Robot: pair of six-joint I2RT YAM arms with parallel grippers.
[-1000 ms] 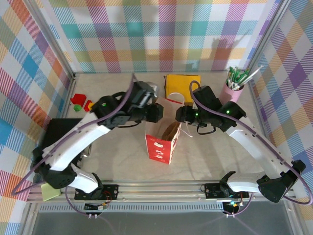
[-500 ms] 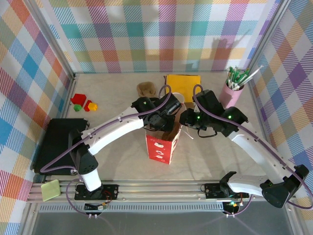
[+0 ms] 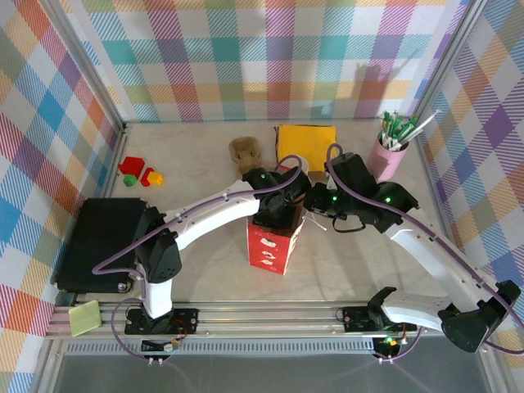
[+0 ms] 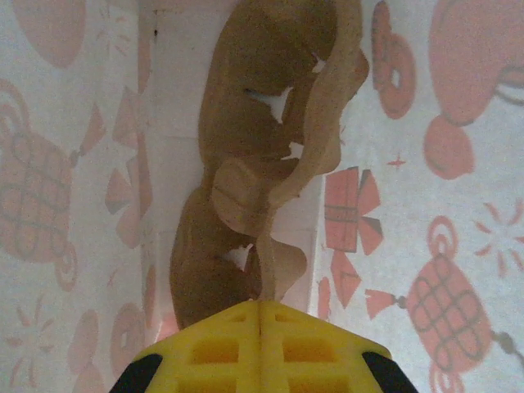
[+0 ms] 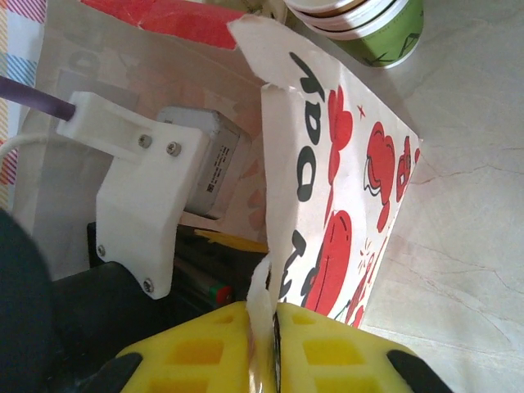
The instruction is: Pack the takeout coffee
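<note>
A red-and-white paper bag stands upright at the table's middle. My left gripper reaches down into its open top. Inside the bag, in the left wrist view, my left gripper is shut on the thin edge of a brown pulp cup carrier that lies against the bag's white inner wall. My right gripper sits at the bag's right rim. In the right wrist view it is closing on the bag's torn white rim. The takeout coffee is hidden.
Another brown carrier lies behind the bag. Nested green-banded cups stand just past it. A yellow pad and a pink pen cup are at the back right. A black tray and toy blocks sit left.
My left arm dipped into the bag, uncovering the carrier on the table. My left gripper closed, and the right one is closing on the bag's rim.
</note>
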